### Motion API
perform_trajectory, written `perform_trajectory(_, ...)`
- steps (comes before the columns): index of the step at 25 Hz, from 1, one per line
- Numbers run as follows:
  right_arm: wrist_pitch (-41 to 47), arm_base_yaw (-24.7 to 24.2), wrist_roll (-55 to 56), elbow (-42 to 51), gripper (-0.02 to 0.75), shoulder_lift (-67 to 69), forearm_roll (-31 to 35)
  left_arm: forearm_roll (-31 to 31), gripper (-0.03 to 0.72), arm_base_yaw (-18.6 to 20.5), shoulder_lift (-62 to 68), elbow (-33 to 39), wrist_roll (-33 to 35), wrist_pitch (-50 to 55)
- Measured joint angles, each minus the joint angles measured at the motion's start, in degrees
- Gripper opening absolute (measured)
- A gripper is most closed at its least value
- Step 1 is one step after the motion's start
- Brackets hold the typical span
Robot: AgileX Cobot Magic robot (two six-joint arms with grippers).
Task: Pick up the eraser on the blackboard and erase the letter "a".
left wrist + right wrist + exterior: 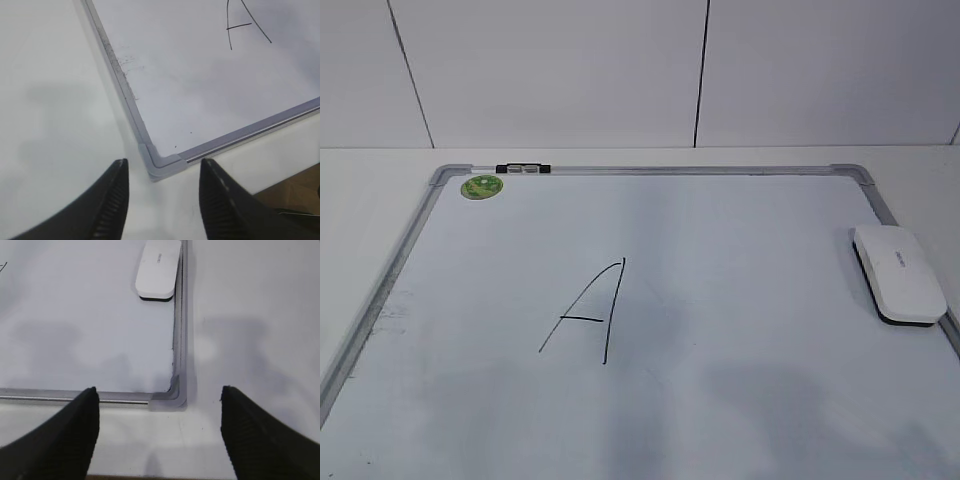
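White eraser (898, 272) lies at the blackboard's (650, 172) right edge. Only the exterior view shows the green magnet (481, 186). Left hand (162, 192) and right hand (159, 425) hover open, empty, off the board's near corners.

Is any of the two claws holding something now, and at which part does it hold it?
Nothing is held. The left claw and the right claw are both open and empty; the eraser lies untouched on the board.

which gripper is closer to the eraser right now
Right. The right gripper hangs open over the board's near right corner, with the eraser ahead along that same right edge. The left gripper, also open, is over the near left corner, across the blackboard from it.
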Motion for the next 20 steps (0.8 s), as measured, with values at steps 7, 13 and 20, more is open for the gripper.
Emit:
perform_trajectory(7,-5.0,0.0,0.0,2.2,0.576,0.0,-1.5,0.1,0.35,0.0,0.0,0.3,0.0,-1.5)
perform_trajectory(13,-5.2,0.0,0.0,2.2,0.576,0.0,-1.5,0.1,0.35,0.0,0.0,0.3,0.0,-1.6)
perform_trajectory(20,-5.3,0.0,0.0,2.2,0.576,0.0,-1.6,0.1,0.35,0.0,0.0,0.3,0.0,-1.6)
